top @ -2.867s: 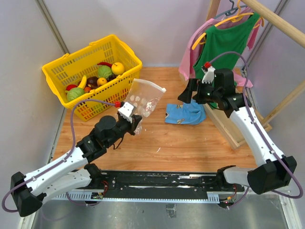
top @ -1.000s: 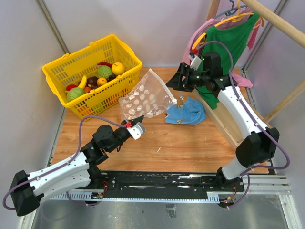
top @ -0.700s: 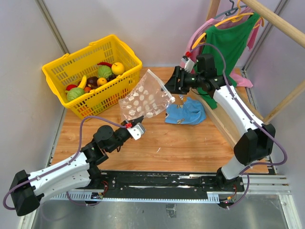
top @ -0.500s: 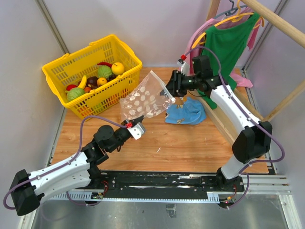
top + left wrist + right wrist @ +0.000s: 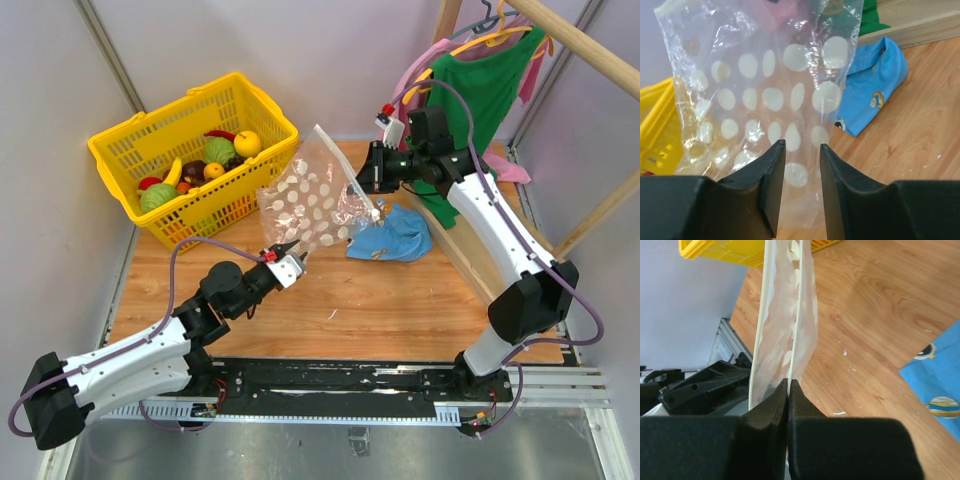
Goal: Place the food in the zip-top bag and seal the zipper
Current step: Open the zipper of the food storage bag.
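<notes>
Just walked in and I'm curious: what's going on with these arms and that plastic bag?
The right gripper is pinched shut on the upper edge of a see-through zip-top bag, holding it above the table; its lower end hangs inside the open left gripper. The toy food sits in the yellow basket, none bagged yet.

Wooden table [image 5: 400, 300] under yellow mesh basket [image 5: 215, 195] and crumpled blue cloth [image 5: 395, 238].

Left: basket [image 5: 222, 200] with food [image 5: 205, 163]; bag [image 5: 310, 200] between basket, cloth [image 5: 395, 240].
</notes>
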`<state>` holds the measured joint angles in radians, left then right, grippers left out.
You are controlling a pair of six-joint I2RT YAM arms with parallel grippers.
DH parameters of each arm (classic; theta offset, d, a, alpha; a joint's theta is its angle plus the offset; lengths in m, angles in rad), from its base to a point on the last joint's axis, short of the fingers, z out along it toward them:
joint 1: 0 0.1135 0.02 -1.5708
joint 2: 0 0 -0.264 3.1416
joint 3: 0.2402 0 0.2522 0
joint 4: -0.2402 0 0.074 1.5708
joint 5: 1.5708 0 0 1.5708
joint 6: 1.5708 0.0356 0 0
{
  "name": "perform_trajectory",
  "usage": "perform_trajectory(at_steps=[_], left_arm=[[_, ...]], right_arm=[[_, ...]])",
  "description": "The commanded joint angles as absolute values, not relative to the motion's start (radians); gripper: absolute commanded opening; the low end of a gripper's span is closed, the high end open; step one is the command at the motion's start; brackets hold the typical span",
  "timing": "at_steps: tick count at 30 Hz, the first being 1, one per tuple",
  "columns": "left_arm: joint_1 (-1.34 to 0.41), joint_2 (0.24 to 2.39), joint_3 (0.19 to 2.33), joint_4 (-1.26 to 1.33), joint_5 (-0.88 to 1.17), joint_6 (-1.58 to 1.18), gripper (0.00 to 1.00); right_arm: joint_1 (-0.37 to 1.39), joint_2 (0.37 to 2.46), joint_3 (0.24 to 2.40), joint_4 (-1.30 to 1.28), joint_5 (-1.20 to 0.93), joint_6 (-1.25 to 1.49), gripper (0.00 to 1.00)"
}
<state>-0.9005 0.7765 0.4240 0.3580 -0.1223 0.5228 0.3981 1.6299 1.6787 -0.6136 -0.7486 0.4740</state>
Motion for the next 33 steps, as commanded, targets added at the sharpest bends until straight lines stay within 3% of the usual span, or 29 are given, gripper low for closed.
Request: perform_trajectory(at_steps=[1, 11, 20, 33], left_arm=[[-0.911, 0.780, 0.451, 0.362, -0.132, 0.416, 0.42], [-0.911, 0.841, 0.588, 0.239, -0.282, 0.008, 0.61], [-0.911, 0.943, 0.825, -0.003, -0.415, -0.436, 0.67], [-0.821, 0.960, 0.848, -0.028, -0.351, -0.868, 0.70]], right_arm=[[0.412, 1.587, 1.735, -0.714, -0.595, 0.361, 0.01], [0.518, 1.475, 1.579, -0.617, -0.249, 0.225, 0.01], [0.636, 1.402, 1.402, -0.470, -0.034, 0.196, 0.01], [0.805, 1.370, 1.247, -0.307, 0.095, 0.276, 0.01]])
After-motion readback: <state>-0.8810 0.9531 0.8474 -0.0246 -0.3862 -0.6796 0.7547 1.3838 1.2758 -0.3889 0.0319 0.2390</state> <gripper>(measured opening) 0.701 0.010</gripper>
